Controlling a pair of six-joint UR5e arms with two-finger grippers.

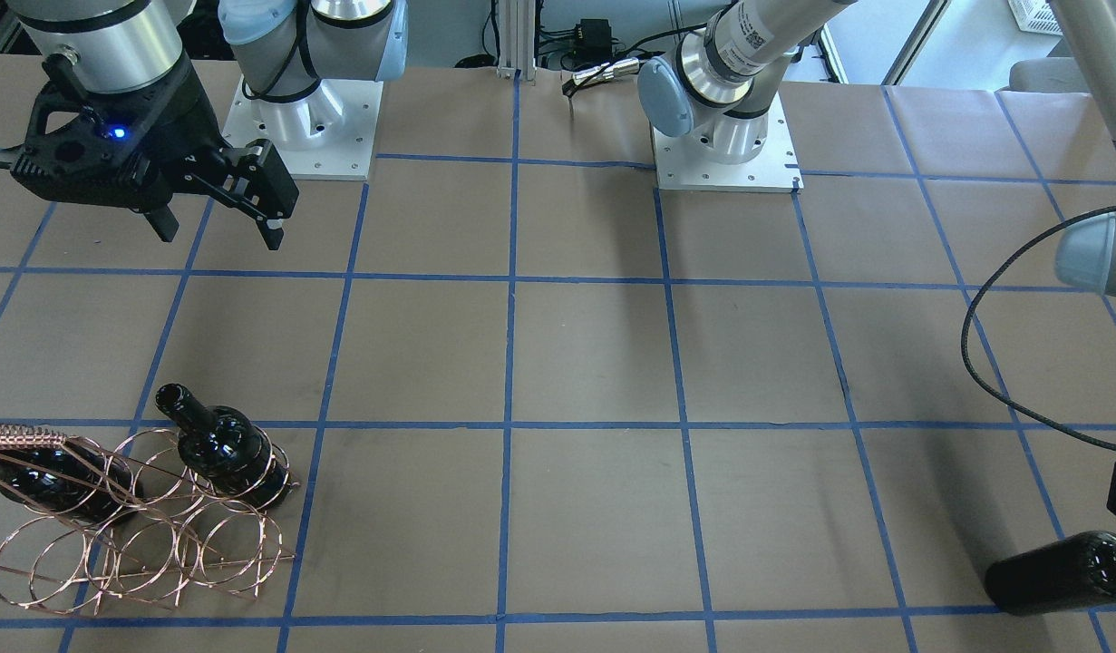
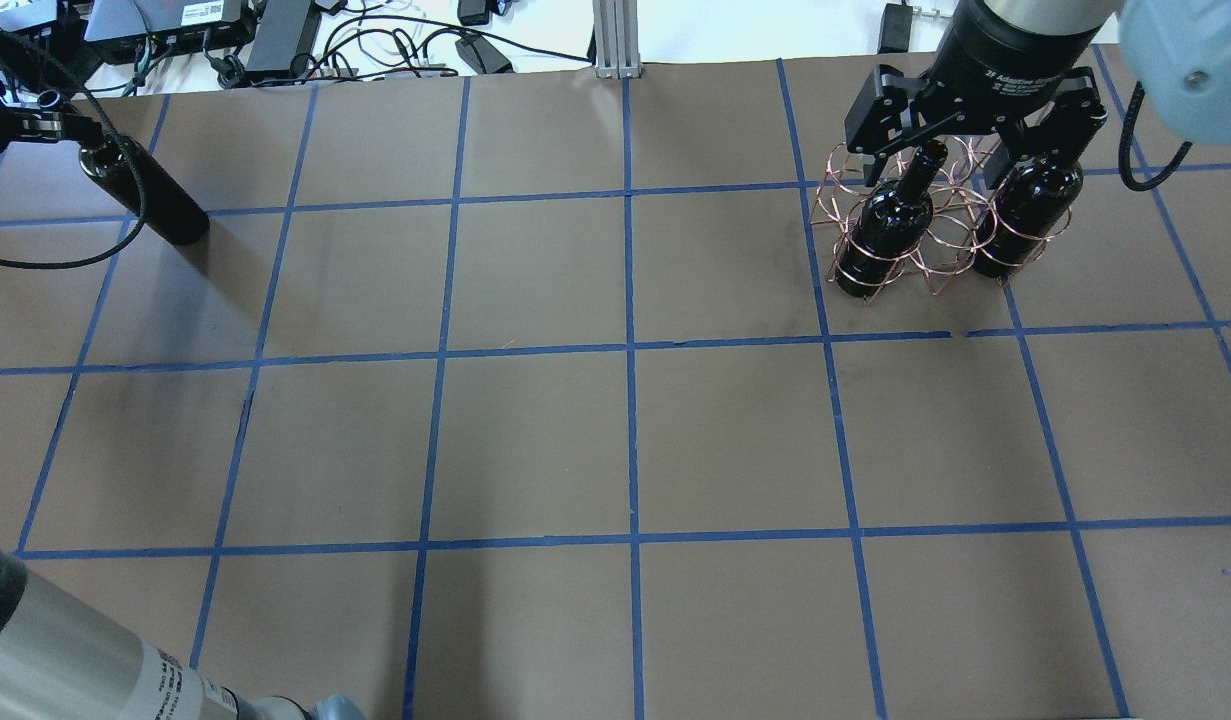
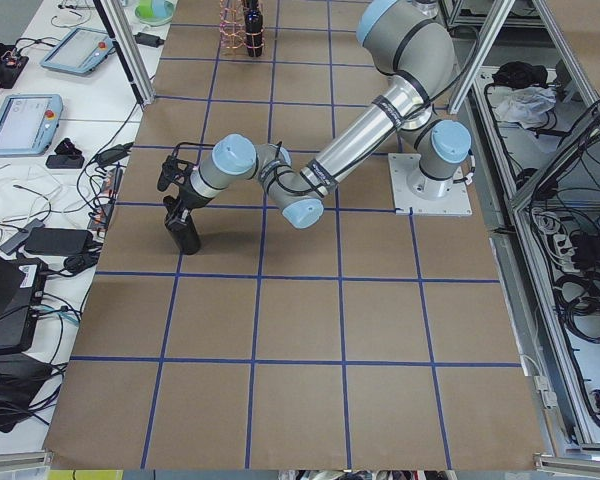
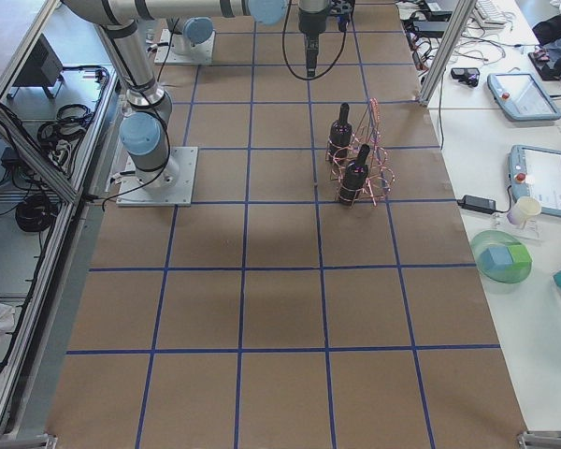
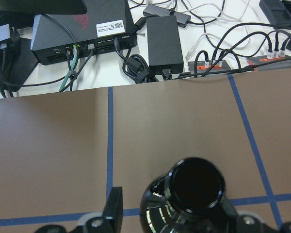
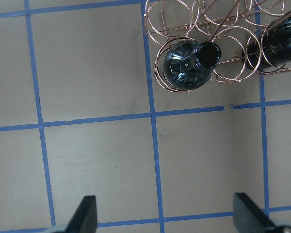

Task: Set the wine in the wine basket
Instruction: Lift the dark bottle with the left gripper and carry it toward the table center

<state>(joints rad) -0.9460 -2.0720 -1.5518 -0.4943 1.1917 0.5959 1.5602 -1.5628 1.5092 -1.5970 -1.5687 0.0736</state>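
Observation:
One dark wine bottle [image 2: 150, 195] stands upright on the table's far left. My left gripper [image 5: 179, 221] straddles its neck; the left finger [image 5: 114, 208] shows a gap to the glass, so it looks open. The copper wire basket [image 2: 935, 262] at the far right holds two more bottles [image 2: 887, 225] [image 2: 1027, 212]. My right gripper [image 2: 975, 150] hovers beside the basket, open and empty. In the right wrist view its fingers [image 6: 87, 216] spread wide over bare table, with the basket [image 6: 184, 19] and two racked bottles [image 6: 189, 63] at the top.
Blue tape lines grid the brown table [image 2: 625, 440]. Cables and electronics [image 5: 82, 29] lie just past the far edge near the left bottle. Both arm bases [image 1: 304, 118] [image 1: 725, 136] sit at the robot's side.

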